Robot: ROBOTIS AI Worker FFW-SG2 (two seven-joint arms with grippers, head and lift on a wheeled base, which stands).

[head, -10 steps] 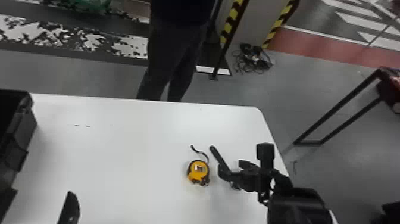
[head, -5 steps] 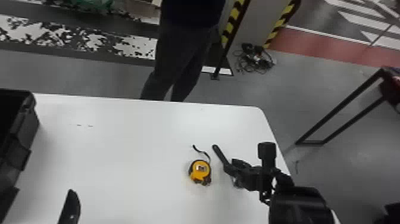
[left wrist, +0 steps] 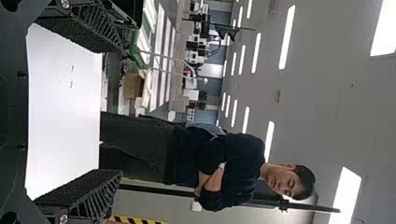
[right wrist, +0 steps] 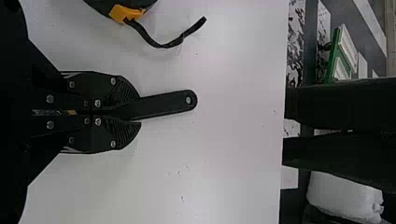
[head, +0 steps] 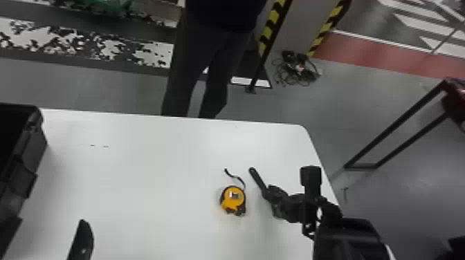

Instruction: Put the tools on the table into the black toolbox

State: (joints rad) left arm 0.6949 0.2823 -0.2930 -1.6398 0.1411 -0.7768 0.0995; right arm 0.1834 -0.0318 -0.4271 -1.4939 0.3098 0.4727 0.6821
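Spread wide, with nothing between its two fingers, my left gripper [head: 51, 220] hangs over the white table [head: 155, 166], well to the left of the tape measure [head: 234, 197] and a little nearer to me than it is. Also well off to the left of the tape measure sits the black toolbox [head: 33, 157], cut by the edge of my head view, its top open and its inside dark. Next along comes the tape measure itself, yellow and black, lying on the table with its black strap [head: 238, 177] curling away from me on its far side. Just to the right of the tape measure, without touching it, my right gripper [head: 272, 200] has its fingers pressed together on a slim black tool [head: 257, 178]. That tool's handle sticks out past my fingertips, its holed end pointing away from me and slightly left, reaching a bit farther out than the tape measure's body. I cannot tell whether the tool touches the table.
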